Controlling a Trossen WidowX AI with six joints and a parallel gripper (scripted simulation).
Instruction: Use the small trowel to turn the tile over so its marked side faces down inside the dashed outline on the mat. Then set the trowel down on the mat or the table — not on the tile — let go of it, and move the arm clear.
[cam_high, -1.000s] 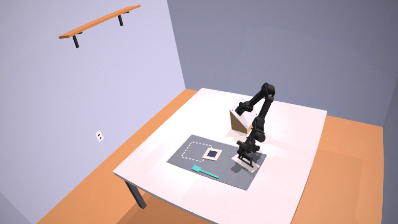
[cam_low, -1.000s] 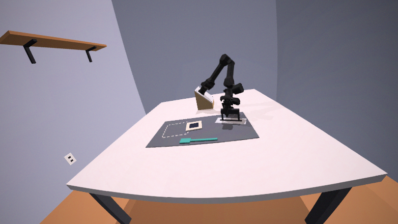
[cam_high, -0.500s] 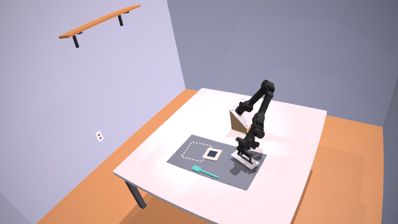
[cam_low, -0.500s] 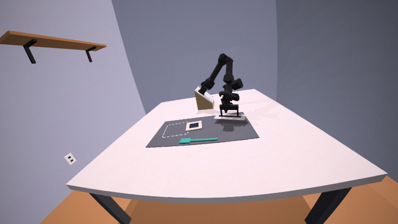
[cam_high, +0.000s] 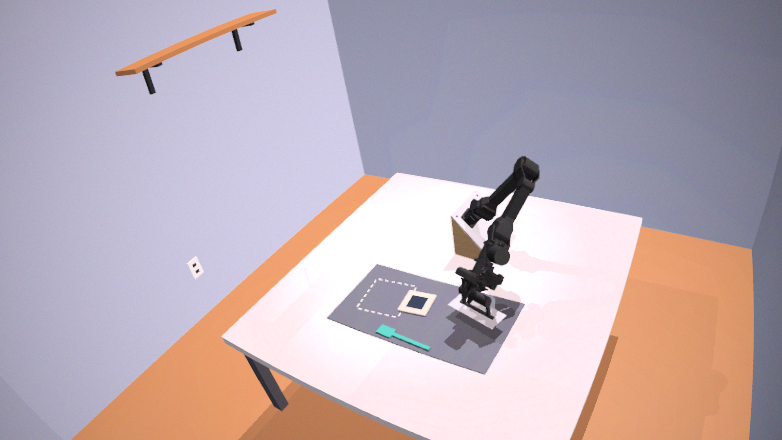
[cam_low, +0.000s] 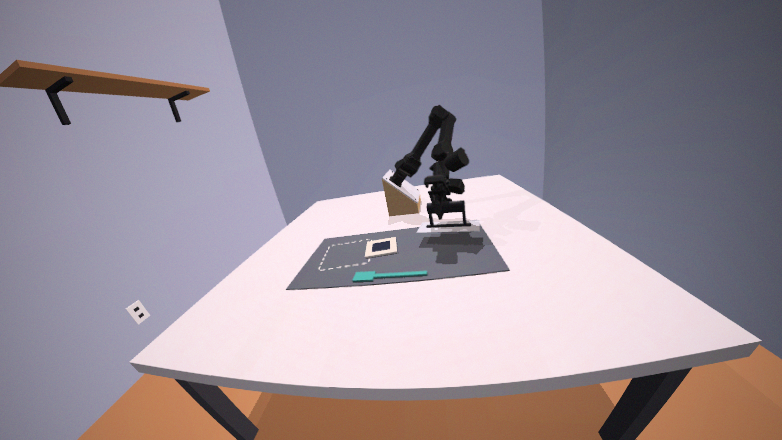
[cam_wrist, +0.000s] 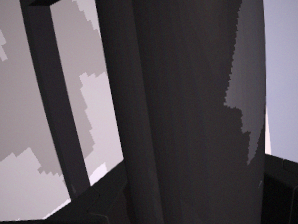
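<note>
My gripper (cam_high: 472, 298) (cam_low: 441, 207) (cam_wrist: 177, 156) is shut on the thick black bar handle (cam_wrist: 200, 100) of the trowel. Its flat pale blade (cam_high: 496, 323) (cam_low: 423, 228) is lifted a little above the mat's back right part, with its shadow beneath. The fingertips are partly hidden by the handle. The cream tile (cam_high: 406, 308) (cam_low: 392, 249) lies flat with its dark square mark (cam_high: 417, 302) (cam_low: 380, 246) up. It lies across the right side of the dashed outline (cam_high: 377, 313) (cam_low: 334, 268), mostly outside it.
A teal spatula-like tool (cam_high: 386, 331) (cam_low: 363, 276) lies along the front edge of the grey mat (cam_high: 344, 315) (cam_low: 303, 281). The arm's angled base block (cam_high: 464, 242) (cam_low: 401, 204) stands behind the mat on the white table (cam_high: 339, 350) (cam_low: 393, 339). A wall shelf (cam_high: 196, 43) (cam_low: 109, 82) is far left.
</note>
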